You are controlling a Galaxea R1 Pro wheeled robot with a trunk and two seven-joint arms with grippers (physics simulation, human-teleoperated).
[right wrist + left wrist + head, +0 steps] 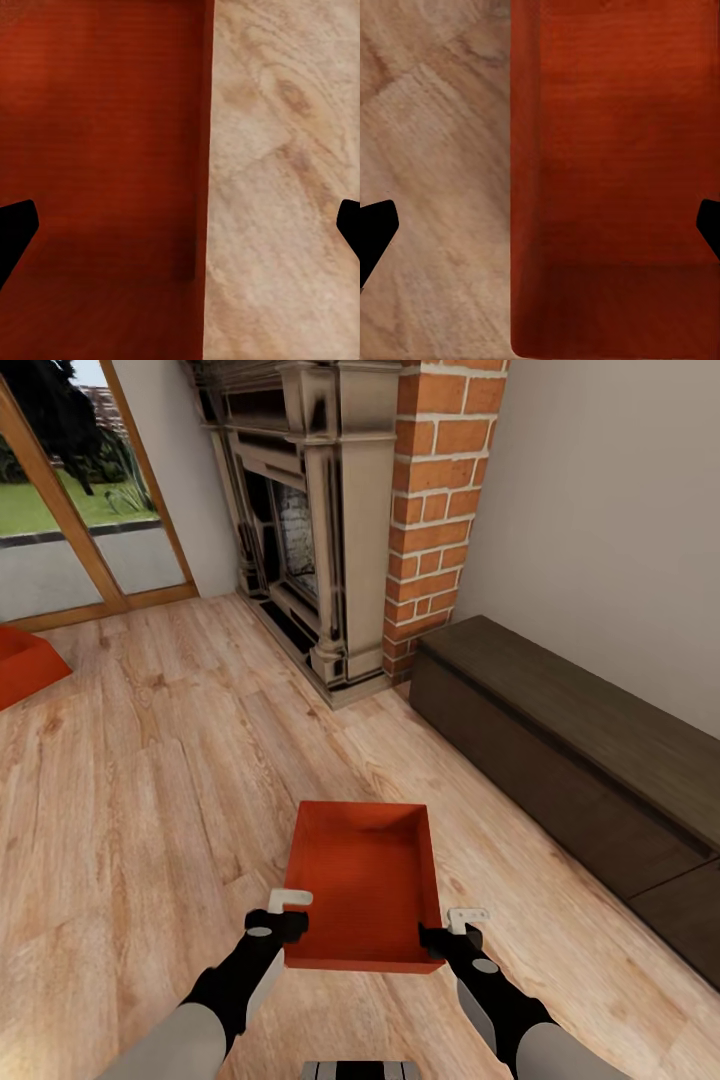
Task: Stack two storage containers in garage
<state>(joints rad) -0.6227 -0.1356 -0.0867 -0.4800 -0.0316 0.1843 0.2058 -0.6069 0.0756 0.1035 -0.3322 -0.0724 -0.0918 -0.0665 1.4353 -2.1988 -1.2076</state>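
The left gripper [290, 912] and right gripper [452, 928], jaws spread wide, each straddle a near corner wall of the open orange-red rectangular bin [366, 882] over the light wood-plank floor [150, 780]. A second orange-red bin [25, 663] lies at ten o'clock, the brick fireplace [440, 510] at twelve.

orange-red bin [615, 180] wall, wood planks [435, 150] — tool [540, 232] astride

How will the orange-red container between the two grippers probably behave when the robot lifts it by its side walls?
The container looks rigid, with straight walls, so it should probably keep its shape. It is empty, so likely light. Its smooth, tapered walls may slip unless the left gripper and right gripper, jaws wide astride each wall, close evenly.
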